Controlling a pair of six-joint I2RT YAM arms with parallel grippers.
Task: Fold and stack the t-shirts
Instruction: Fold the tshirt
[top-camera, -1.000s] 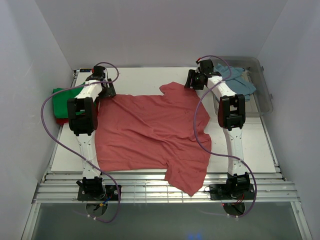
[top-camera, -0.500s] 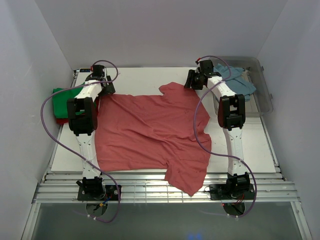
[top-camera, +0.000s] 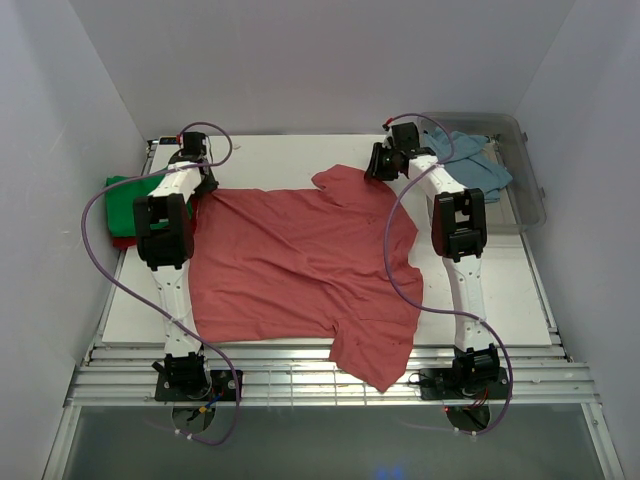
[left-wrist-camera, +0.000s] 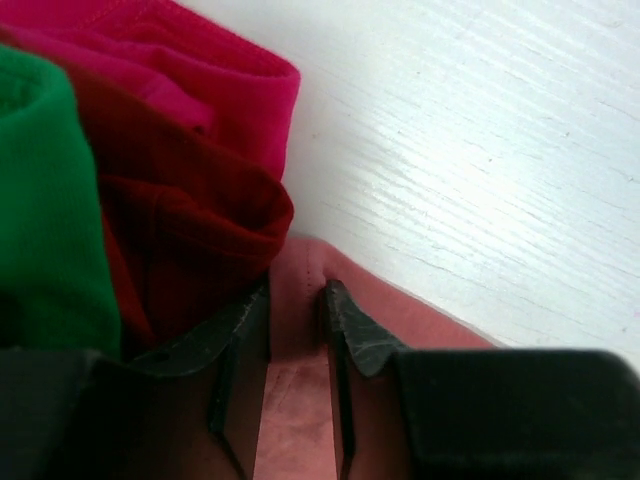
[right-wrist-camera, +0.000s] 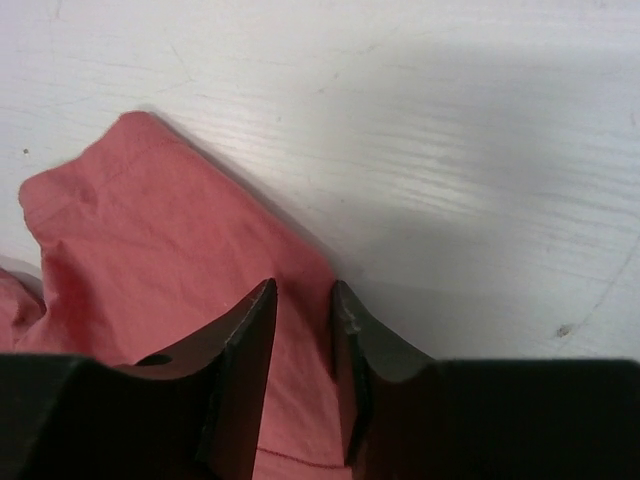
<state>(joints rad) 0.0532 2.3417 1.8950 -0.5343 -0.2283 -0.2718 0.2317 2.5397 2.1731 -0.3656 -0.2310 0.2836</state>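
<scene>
Pinching salmon-pink t-shirt (top-camera: 300, 260) between near-closed fingers (left-wrist-camera: 355, 335)

Salmon-pink t-shirt (top-camera: 300, 260) on white table (top-camera: 512, 290)

We note the red t-shirt (top-camera: 122, 243) mostly hidden under the green t-shirt (top-camera: 125, 192), the light blue t-shirt (top-camera: 490, 172) partly behind the right arm (top-camera: 455, 215), and the left edge of the salmon-pink t-shirt (top-camera: 300, 260) covered by the left arm (top-camera: 165, 225).
</scene>
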